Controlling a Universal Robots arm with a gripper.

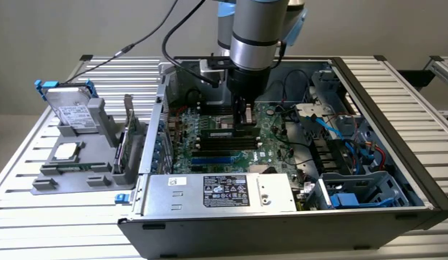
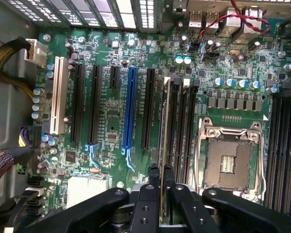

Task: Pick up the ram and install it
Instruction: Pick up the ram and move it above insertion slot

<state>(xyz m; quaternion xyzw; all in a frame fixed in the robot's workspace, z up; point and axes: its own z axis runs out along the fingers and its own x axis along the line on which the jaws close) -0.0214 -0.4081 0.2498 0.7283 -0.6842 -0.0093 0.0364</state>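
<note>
The 2 black fingers [image 2: 153, 175] of the gripper [image 2: 161, 194] stand nearly closed, pinching the long, thin dark-green ram stick [image 2: 164, 126] edge-on. The stick lies along the black memory slots [image 2: 179, 131] beside the silver processor socket [image 2: 230, 160] on the green motherboard [image 2: 106, 126]; whether it touches a slot I cannot tell. The risk, as I judge it, is that a slight tilt or offset jams 1 end against a slot latch, or the stick slips in so narrow a pinch. The grey arm [image 1: 256, 32] reaches straight down into the open black computer case [image 1: 397, 114].
</note>
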